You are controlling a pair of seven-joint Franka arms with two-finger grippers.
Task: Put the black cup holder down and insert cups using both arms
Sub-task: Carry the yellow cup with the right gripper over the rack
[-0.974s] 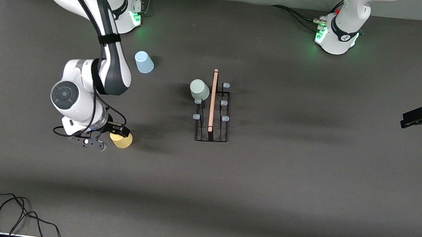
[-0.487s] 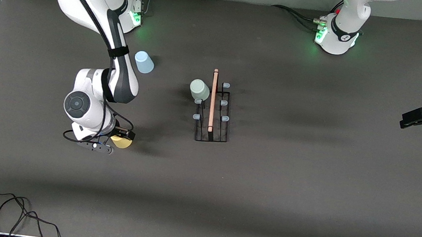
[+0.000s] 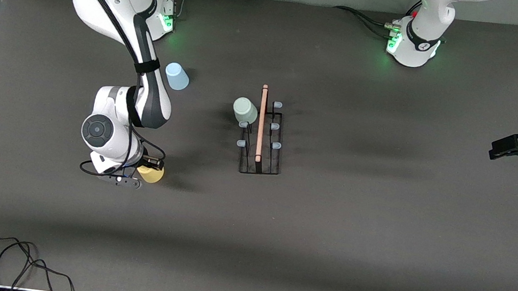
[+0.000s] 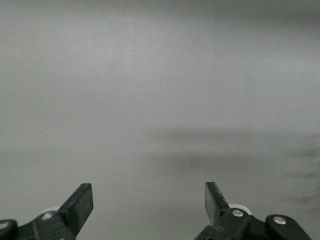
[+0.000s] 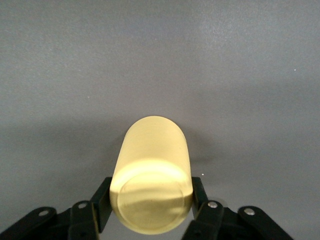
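A: Front view first: where is the rack?

B: Mid-table, upright on the grey mat, its wooden handle running from the robots' edge toward the camera. The pale-tipped pegs stand on both sides of that handle.

A: And the cups?

B: The grey-green cup sits upside down on a peg at the rack's robot-side corner, toward the right arm's end. The blue cup stands on the mat, upside down, farther from the camera than the rack and toward the right arm's end of the table. The yellow cup is nearer the camera than both, also at the right arm's end, well apart from the rack.

A: Who has the yellow one?

B: The right gripper. In the right wrist view its fingers pinch the yellow cup from both sides, one pad on each flank near the flat bottom, which faces that camera.

A: Is it lifted?

B: I cannot tell; in the front view it shows low, right at the mat.

A: And the left arm?

B: It waits at its own end of the table, the left gripper up over bare mat. The left wrist view shows the left gripper with its fingers spread wide, nothing between them, only grey surface ahead
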